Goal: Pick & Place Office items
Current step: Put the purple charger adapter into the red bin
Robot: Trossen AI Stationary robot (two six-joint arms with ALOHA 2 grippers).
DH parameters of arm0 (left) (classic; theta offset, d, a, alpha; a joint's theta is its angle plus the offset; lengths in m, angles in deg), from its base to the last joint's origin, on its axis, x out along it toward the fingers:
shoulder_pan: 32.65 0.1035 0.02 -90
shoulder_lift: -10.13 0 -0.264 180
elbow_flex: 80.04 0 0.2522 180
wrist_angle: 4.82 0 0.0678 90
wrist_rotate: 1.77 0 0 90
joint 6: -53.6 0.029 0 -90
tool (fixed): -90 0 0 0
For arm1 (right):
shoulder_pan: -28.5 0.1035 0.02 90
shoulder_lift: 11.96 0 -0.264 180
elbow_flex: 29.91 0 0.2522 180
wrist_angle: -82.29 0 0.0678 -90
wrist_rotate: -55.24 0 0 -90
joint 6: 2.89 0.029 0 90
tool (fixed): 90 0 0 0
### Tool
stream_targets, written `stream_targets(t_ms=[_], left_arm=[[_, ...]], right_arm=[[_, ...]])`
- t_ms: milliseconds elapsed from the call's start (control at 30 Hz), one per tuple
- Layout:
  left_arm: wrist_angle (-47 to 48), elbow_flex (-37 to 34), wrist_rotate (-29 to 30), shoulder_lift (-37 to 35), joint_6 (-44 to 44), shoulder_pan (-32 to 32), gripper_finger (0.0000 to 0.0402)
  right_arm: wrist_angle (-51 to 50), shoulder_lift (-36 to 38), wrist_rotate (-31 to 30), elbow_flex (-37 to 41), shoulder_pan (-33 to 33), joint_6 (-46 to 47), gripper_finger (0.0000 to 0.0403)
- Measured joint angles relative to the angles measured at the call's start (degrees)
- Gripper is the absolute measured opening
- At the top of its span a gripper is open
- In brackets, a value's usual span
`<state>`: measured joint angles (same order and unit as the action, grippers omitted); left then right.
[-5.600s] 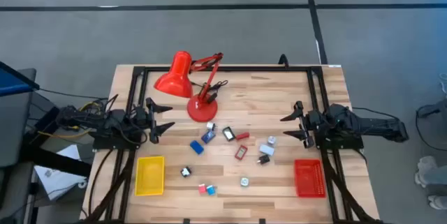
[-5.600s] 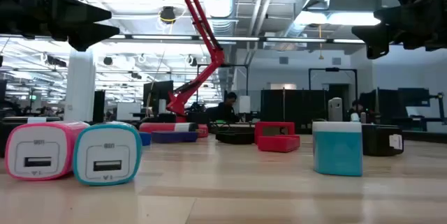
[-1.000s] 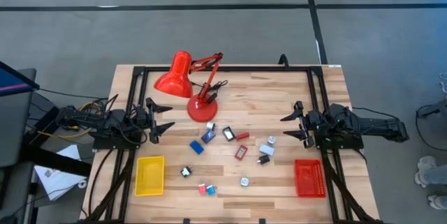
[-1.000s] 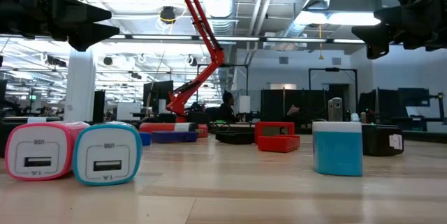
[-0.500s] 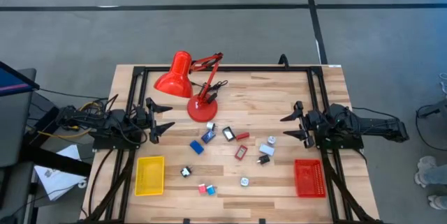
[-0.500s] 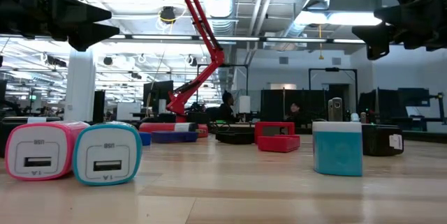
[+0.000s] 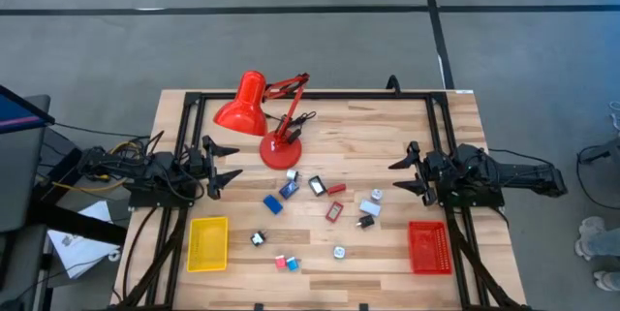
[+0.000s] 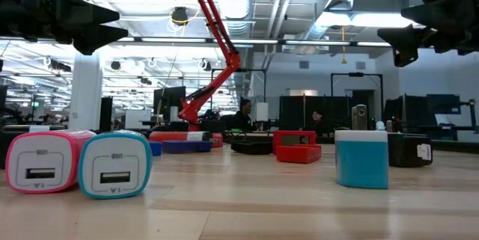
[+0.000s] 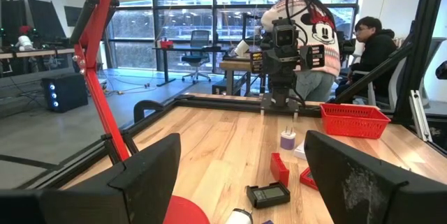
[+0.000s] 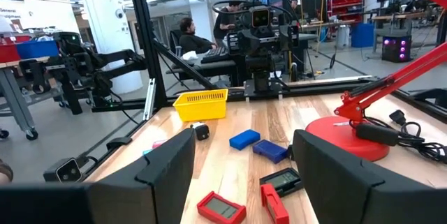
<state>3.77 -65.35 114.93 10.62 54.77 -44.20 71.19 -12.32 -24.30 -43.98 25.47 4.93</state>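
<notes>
The wooden table is seen from above with nothing yet lifted, so the task is judged to be at its very start. The red desk lamp is planted toward the far edge, a yellow tray is set at the near left and a red tray at the near right, both apparently bare. The left gripper is parked at the left rim and the right gripper at the right rim, each raised with fingers spread wide and nothing held. The office items are scattered mid-table between the arms, a pink and teal pair nearest the front. A reach inward and down over one item is called for next.
</notes>
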Motion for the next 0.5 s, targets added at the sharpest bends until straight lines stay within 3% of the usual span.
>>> stream_targets(t_ms=[233, 500], left_arm=[[0.0, 0.0, 0.0, 0.0, 0.0, 0.0, 0.0301], [0.0, 0.0, 0.0, 0.0, 0.0, 0.0, 0.0301]], right_arm=[[-0.1, 0.0, -0.3, 0.0, -0.2, 2.5, 0.0234], [-1.2, 0.0, -5.1, -0.2, -1.7, 2.4, 0.0234]])
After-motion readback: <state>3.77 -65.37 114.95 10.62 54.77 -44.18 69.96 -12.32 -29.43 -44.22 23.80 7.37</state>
